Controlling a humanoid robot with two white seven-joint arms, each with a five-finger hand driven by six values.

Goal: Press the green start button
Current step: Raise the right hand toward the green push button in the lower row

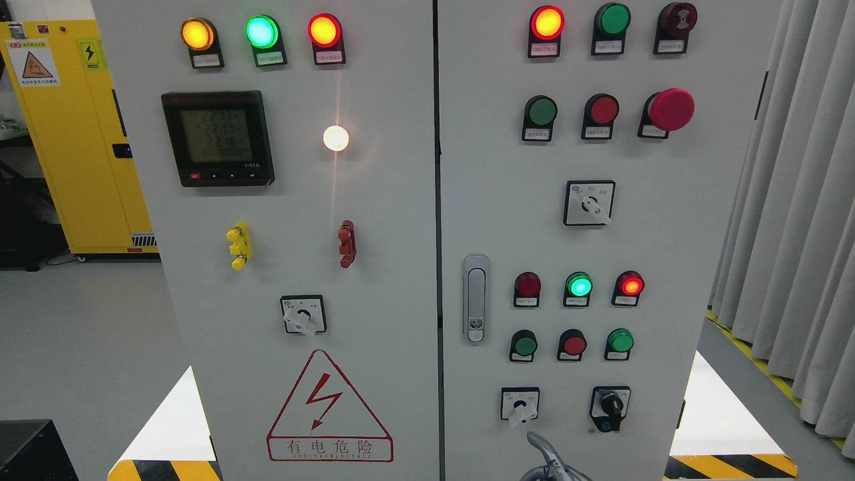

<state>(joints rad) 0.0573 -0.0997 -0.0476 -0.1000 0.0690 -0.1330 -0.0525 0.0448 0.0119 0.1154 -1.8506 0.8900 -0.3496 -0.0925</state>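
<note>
A grey control cabinet point(427, 200) fills the head view. On its right door, a green push button point(541, 112) sits in the upper row beside a red button point(603, 109) and a red mushroom stop point(670, 109). A second green push button point(525, 345) sits in the lower row, with a red button point(573, 345) and another green one point(620, 341) to its right. Only the top of my right hand point(544, 457) shows, at the bottom edge below the lower buttons and apart from them. The left hand is out of view.
Lit lamps line the top of both doors, and a green lamp point(578, 286) glows above the lower buttons. Rotary switches point(520, 404) point(609, 406) sit just above my hand. A door handle point(475, 298) is on the left. A yellow cabinet point(73, 133) stands far left, curtains point(795, 200) on the right.
</note>
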